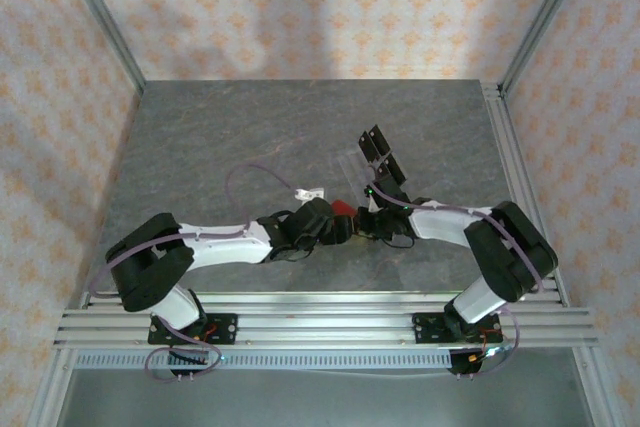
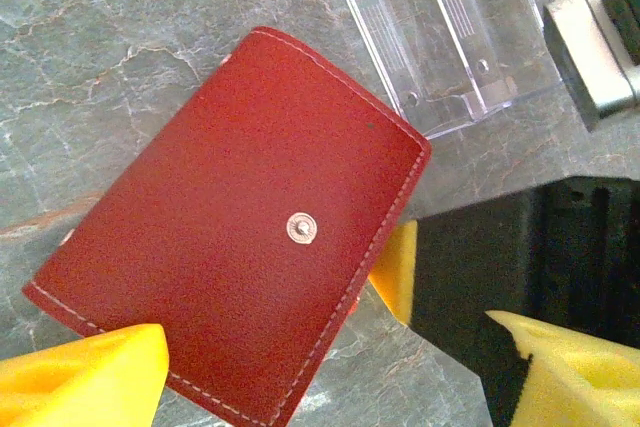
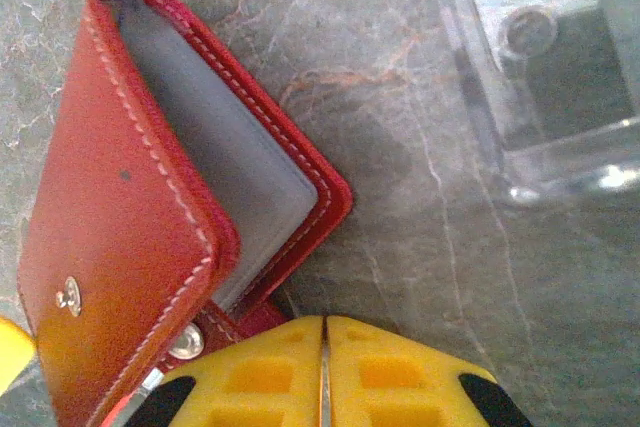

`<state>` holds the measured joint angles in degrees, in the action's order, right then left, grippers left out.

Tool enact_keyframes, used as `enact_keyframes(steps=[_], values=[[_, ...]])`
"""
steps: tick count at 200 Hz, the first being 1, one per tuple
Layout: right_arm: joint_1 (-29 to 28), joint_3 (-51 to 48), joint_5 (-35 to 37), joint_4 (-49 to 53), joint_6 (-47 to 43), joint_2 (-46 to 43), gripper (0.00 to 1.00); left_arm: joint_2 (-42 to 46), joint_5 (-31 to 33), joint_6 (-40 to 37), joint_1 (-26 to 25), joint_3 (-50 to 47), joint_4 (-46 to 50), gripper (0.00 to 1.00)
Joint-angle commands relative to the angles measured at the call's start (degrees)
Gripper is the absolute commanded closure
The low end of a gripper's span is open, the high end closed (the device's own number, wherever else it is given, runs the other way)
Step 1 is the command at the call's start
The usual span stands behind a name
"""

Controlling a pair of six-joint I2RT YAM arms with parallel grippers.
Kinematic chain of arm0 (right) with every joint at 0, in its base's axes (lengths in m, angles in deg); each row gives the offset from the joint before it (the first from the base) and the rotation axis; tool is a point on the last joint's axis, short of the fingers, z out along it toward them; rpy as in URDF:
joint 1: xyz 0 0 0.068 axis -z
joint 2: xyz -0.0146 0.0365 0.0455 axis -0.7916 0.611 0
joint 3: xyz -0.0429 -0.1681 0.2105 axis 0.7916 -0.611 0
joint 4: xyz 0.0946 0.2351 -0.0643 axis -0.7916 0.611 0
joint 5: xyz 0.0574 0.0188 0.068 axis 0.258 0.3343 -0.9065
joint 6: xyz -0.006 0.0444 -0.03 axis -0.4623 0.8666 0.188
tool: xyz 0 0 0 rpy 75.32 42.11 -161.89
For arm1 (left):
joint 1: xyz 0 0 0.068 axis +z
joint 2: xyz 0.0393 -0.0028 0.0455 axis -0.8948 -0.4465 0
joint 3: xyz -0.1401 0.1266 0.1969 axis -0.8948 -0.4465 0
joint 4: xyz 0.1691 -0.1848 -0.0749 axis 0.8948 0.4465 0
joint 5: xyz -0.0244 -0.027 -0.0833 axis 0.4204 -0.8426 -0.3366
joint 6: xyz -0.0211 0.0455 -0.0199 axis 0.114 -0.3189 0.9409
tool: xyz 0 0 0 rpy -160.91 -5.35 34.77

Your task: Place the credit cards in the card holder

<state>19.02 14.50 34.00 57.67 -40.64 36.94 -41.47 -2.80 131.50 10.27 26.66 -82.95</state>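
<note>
while right gripper (image 3: 323, 372) sits pinched shut just below card holder (image 3: 150, 197), holder long axis runs from lower left to upper right; left gripper (image 2: 325, 332) spread wide over its red cover.

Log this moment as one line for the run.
left gripper open above card holder | right gripper shut, tips at its corner | card holder on table, slightly ajar

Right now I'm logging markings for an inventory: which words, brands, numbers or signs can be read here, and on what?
No text can be read.
The white tag, seen from above: too small to read.
The card holder: plain red leather with a bare snap stud, no brand.
The clear plastic stand: no lettering.
</note>
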Motion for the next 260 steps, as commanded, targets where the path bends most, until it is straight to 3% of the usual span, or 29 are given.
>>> enact_keyframes(steps=[1, 64, 152, 197, 227, 260], values=[[-0.2, 3.4, -0.4, -3.2, 0.7, 3.7, 0.91, 1.1, 2.9, 0.9, -0.1, -1.3, -0.8, 0.18], [0.1, 16.1, 2.1, 2.6, -3.5, 12.1, 0.91, 0.1, 4.2, 0.7, 0.0, -0.5, -1.2, 0.18], [2.0, 24.0, 3.4, 9.8, -6.5, 12.7, 0.91, 3.6, 7.9, -0.8, 0.3, 2.3, 1.8, 0.18], [2.0, 24.3, 2.9, 9.8, -5.3, 12.1, 0.91, 9.3, 9.6, -0.9, 0.2, -0.6, 3.1, 0.18], [2.0, 24.2, 7.3, 13.4, -4.9, 8.0, 0.90, 13.6, 13.1, -3.8, 0.4, 0.4, 8.2, 0.18], [2.0, 21.5, 9.9, 15.2, -4.1, 1.8, 0.87, 14.5, 9.9, -7.1, 5.7, 1.1, 8.5, 0.18]])
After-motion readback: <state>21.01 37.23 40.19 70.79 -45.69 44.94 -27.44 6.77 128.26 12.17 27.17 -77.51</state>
